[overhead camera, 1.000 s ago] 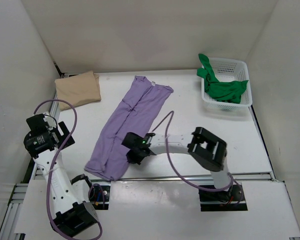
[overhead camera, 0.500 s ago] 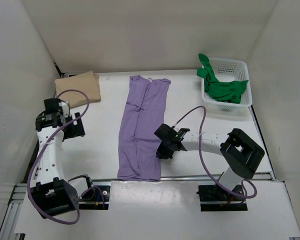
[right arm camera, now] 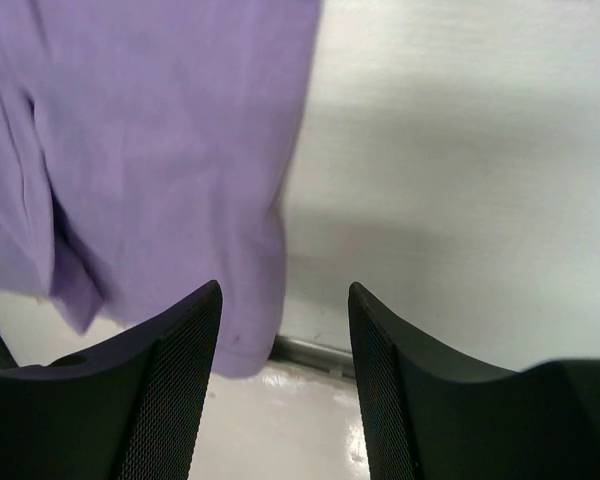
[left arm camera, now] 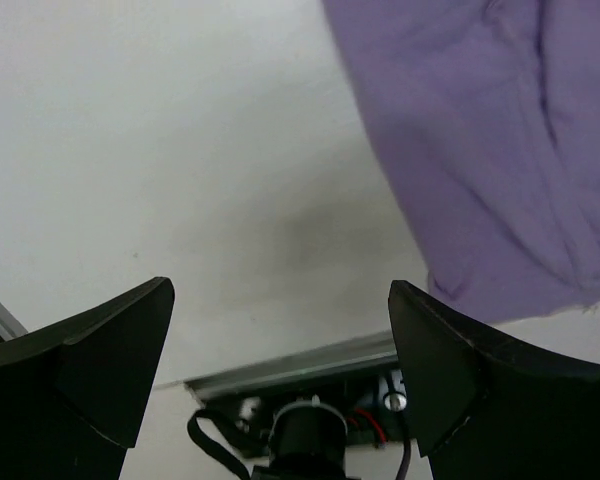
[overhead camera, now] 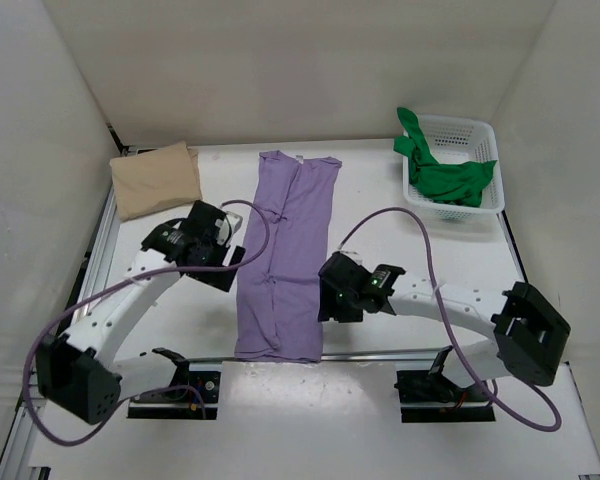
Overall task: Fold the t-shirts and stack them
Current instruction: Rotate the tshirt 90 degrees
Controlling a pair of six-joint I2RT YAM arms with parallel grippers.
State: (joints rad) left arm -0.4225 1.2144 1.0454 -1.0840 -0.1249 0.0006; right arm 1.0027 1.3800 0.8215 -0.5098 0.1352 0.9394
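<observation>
We see a white counter [overhead camera: 480, 255] from above. A light purple t-shirt [overhead camera: 285, 260] lies on it as a long narrow strip, folded lengthwise, running from the far middle to the near edge. A tan t-shirt [overhead camera: 158, 178] sits folded at the far left corner. A bright green t-shirt [overhead camera: 445, 178] is bunched in a white mesh basket [overhead camera: 455, 212] at the far right, with one part draped over the rim. The left claw [left arm camera: 280, 290] hovers just left of the purple strip, its jaws spread wide and holding nothing. The right claw [right arm camera: 283, 290] hovers over the strip's right edge, close to its near end. We see its jaws apart with nothing between them.
</observation>
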